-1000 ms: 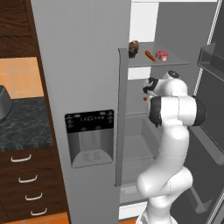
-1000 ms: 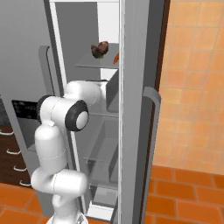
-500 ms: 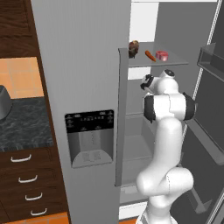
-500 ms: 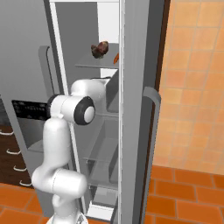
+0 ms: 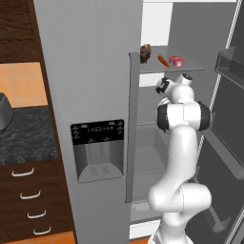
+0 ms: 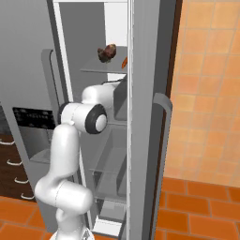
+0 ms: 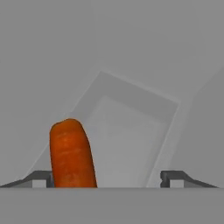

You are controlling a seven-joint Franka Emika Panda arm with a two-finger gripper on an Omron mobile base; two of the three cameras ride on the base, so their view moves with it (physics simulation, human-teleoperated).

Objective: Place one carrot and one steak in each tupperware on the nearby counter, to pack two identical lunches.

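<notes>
In the hand view an orange carrot [image 7: 72,153] stands between the tips of my gripper [image 7: 107,179], close against the left fingertip [image 7: 41,177] and well apart from the right one. The jaws stand wide and open. In the left base view my hand [image 5: 163,86] reaches into the open fridge just under a shelf [image 5: 190,65]. On that shelf lie a carrot [image 5: 163,60], a pink-red steak [image 5: 176,60] and a brown steak [image 5: 145,52]. The right base view shows the brown steak [image 6: 108,52] and a carrot [image 6: 124,62]. The tupperware is out of view.
The grey fridge door with its dispenser [image 5: 97,150] stands left of my arm, and the other open door [image 5: 228,109] is on the right. The black marbled counter [image 5: 24,138] over dark drawers [image 5: 28,200] lies far left, with a silver toaster [image 5: 2,112].
My arm has straightened upward and the hand has moved slightly up and in toward the fridge shelf. The food on the shelf has not moved.
</notes>
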